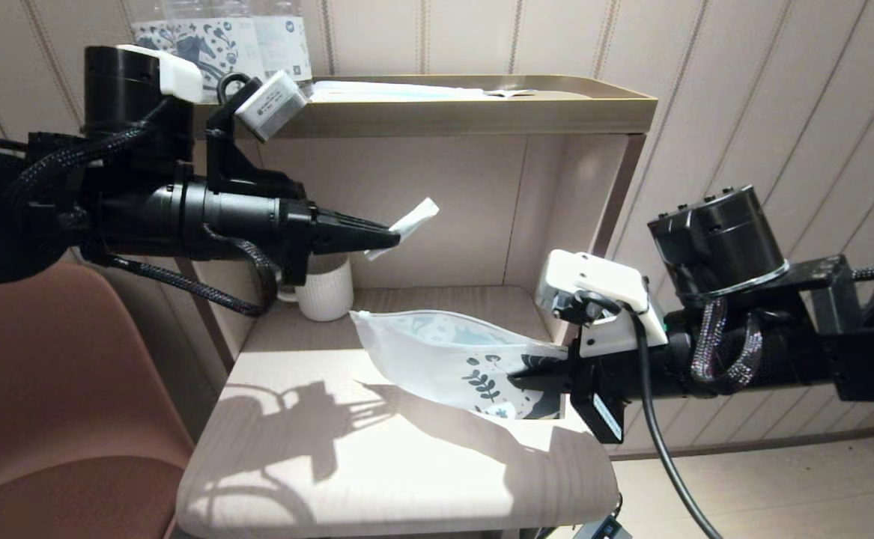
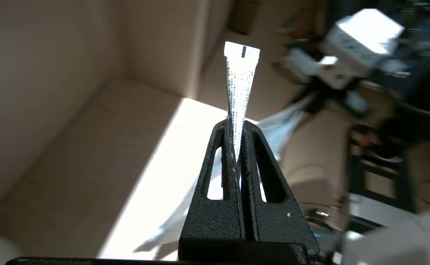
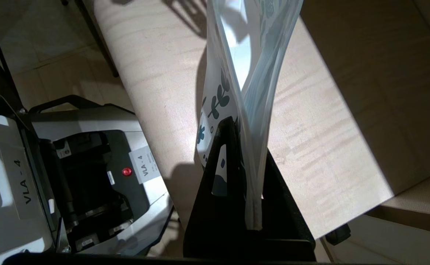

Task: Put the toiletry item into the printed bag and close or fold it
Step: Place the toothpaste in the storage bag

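Note:
My left gripper (image 1: 395, 238) is shut on the toiletry item (image 1: 410, 224), a thin white packet that sticks out past the fingertips, in the air above the table. In the left wrist view the toiletry item (image 2: 240, 88) stands up from between the closed fingers (image 2: 237, 127). My right gripper (image 1: 549, 367) is shut on the printed end of the printed bag (image 1: 451, 352), a white pouch with dark blue leaves held off the table and stretching left. In the right wrist view the printed bag (image 3: 244, 81) runs out from the right gripper (image 3: 250, 132), its far end gaping.
A white ribbed mug (image 1: 326, 288) stands at the back left of the light wooden table (image 1: 377, 464). A shelf (image 1: 481, 112) above carries blue-printed water bottles (image 1: 219, 37). A brown chair (image 1: 55, 389) is on the left. The robot's base (image 3: 71, 173) lies below the table edge.

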